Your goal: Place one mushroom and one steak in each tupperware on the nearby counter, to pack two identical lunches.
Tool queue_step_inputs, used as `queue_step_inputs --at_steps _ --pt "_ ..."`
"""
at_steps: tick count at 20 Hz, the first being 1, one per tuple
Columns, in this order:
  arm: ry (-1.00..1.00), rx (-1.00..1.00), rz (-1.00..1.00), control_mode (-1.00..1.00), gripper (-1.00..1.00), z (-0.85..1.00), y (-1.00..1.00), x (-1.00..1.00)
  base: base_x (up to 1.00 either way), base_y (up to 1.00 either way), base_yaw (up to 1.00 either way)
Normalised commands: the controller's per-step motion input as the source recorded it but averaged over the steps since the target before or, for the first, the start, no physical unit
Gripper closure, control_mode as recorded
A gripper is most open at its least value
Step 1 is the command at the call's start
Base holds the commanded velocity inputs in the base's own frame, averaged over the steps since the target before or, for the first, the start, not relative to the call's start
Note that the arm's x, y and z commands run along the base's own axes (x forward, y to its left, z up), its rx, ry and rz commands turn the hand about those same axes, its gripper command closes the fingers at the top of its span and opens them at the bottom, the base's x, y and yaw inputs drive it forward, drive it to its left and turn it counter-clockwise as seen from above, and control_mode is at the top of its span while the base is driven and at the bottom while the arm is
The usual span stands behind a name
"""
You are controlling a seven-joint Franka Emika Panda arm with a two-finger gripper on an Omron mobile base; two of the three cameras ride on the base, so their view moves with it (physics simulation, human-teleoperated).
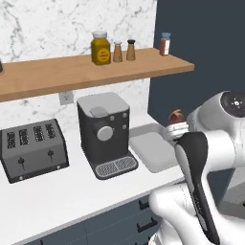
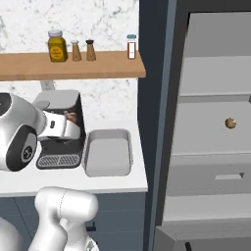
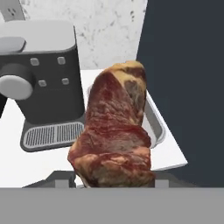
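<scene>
Marbled red steak (image 3: 114, 131) clenched in gripper (image 3: 114, 181); smooth rounded grey tupperware (image 2: 108, 153) beyond.

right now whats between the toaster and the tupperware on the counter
The black-and-grey coffee machine stands between the toaster and the tupperware, as the left base view shows.

The steak (image 3: 114, 131) is showing raw, marbled red flesh with pale, rough fat along its edges. The tupperware (image 2: 108, 152) is looking like smooth matt grey plastic. The table (image 1: 67, 191) is appearing plain, flat white. The shelf (image 1: 72, 71) is showing light wood, and the coffee machine (image 1: 105, 134) is wearing dull dark plastic.
</scene>
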Motion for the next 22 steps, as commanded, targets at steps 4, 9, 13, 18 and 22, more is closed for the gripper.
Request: queue_step_inputs --at_steps 4,9,13,18,22 --pt "0.04 -0.02 0.13 -1.00 1.00 -0.48 -0.29 0.80 0.00 0.00 0.00" --pt "0.07 -0.05 0.15 -1.00 1.00 -0.53 -0.22 0.75 0.00 0.00 0.00" --pt "0.16 -0.06 0.05 -1.00 1.00 -0.57 -0.02 0.62 0.00 0.00 0.00" --pt "0.14 -0.07 0.00 -1.00 1.00 -0.57 0.00 0.56 0.00 0.00 0.00" --pt "0.00 -0.01 0.02 -1.00 1.00 -0.29 -0.21 0.53 0.00 0.00 0.00"
